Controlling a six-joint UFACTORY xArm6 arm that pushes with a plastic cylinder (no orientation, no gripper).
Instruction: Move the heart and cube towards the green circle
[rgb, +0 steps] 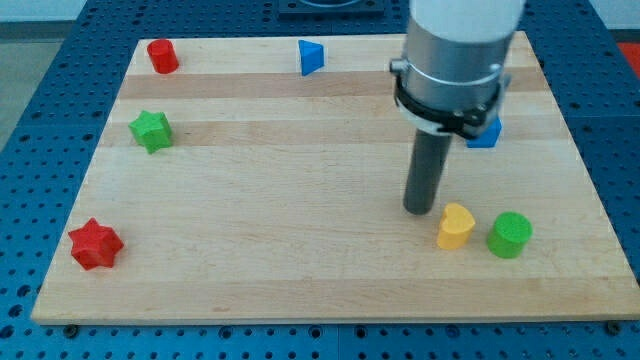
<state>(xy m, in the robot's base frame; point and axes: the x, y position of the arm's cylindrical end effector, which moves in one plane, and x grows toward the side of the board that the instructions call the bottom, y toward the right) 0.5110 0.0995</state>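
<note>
A yellow heart (455, 226) lies at the view's lower right, just left of the green circle (510, 235), with a small gap between them. A blue cube (485, 132) sits higher up on the right, partly hidden behind the arm's grey body. My tip (420, 210) rests on the board just up and left of the yellow heart, close to it, and below and left of the blue cube.
A red cylinder (162, 56) and a blue triangle (311, 57) sit near the board's top edge. A green star (151, 131) is at the left. A red star (95, 245) is at the lower left. The wooden board (300, 200) ends close to the green circle's right.
</note>
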